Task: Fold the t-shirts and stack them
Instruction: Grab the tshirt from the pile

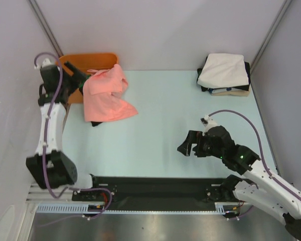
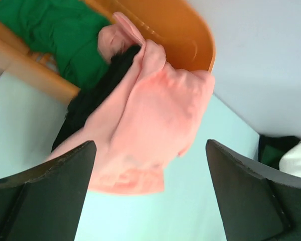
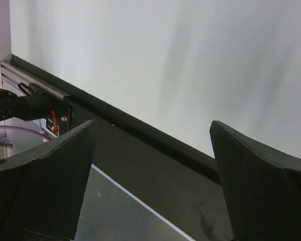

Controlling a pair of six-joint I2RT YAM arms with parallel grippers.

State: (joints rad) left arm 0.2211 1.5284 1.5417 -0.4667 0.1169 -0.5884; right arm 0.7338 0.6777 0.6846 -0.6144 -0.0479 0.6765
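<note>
The salmon-pink t-shirt point(image 1: 109, 95) lies crumpled at the table's back left, its top edge draped over the rim of the orange tub point(image 1: 90, 61). In the left wrist view the pink shirt point(image 2: 155, 120) hangs over a black cloth point(image 2: 88, 103). My left gripper point(image 1: 83, 82) is open and empty just left of the shirt, by the tub; in its own view the left gripper point(image 2: 150, 201) has the shirt's lower edge between its fingers but apart from them. A stack of folded shirts, cream-white point(image 1: 223, 70) on top of black and tan, sits at the back right. My right gripper point(image 1: 186, 144) is open and empty above the table's middle right.
A green cloth point(image 2: 50, 30) lies inside the tub point(image 2: 190, 45). A bit of black cloth point(image 1: 96, 123) sticks out under the pink shirt. The right wrist view shows the right gripper point(image 3: 153, 186), the white wall and the black base rail point(image 3: 155, 150). Walls enclose the pale table point(image 1: 170, 120).
</note>
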